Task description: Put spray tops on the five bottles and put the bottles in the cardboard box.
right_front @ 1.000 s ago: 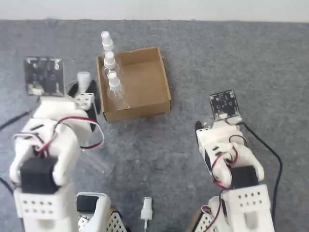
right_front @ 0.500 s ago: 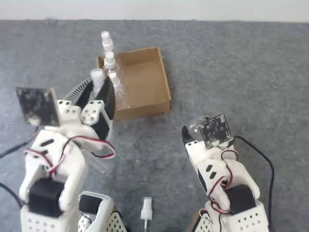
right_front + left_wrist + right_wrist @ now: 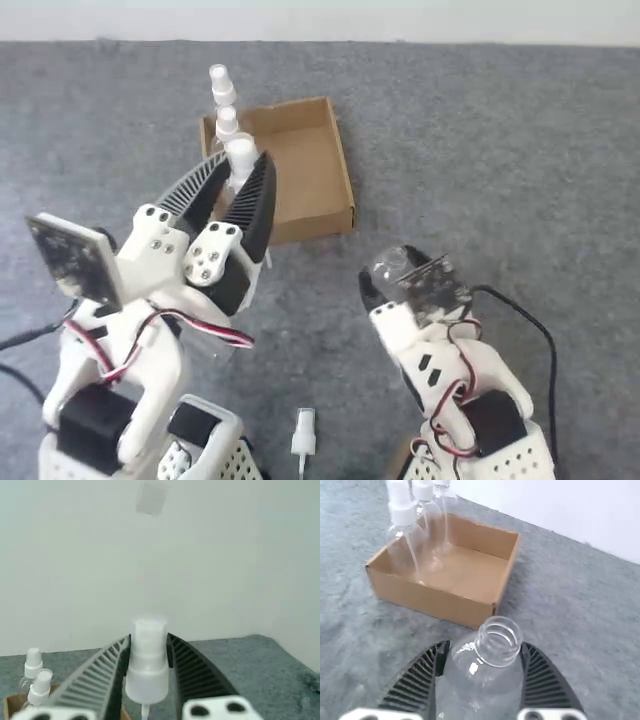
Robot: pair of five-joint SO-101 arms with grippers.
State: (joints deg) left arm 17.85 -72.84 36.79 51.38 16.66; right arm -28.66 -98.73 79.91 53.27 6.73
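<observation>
Since the earlier frames, both arms have swung up and toward the middle. The left claw (image 3: 240, 172) now rises in front of the near-left corner of the brown cardboard box (image 3: 432, 602). It is clamped on a white plastic spray top (image 3: 148, 665), held upright with the stem hanging free below, presumably so it can drop into a neck. The right claw (image 3: 484, 652) grips a clear plastic bottle (image 3: 485, 672) by the shoulder, with the open mouth up and unobstructed. Judgement: this is the mating step, with cap and bottle still well apart. Three capped bottles (image 3: 405, 535) stand along one side of the box. One loose white spray top (image 3: 303, 432) lies on the grey carpeted desk (image 3: 500, 150) between the arm bases, likely for a later bottle.
</observation>
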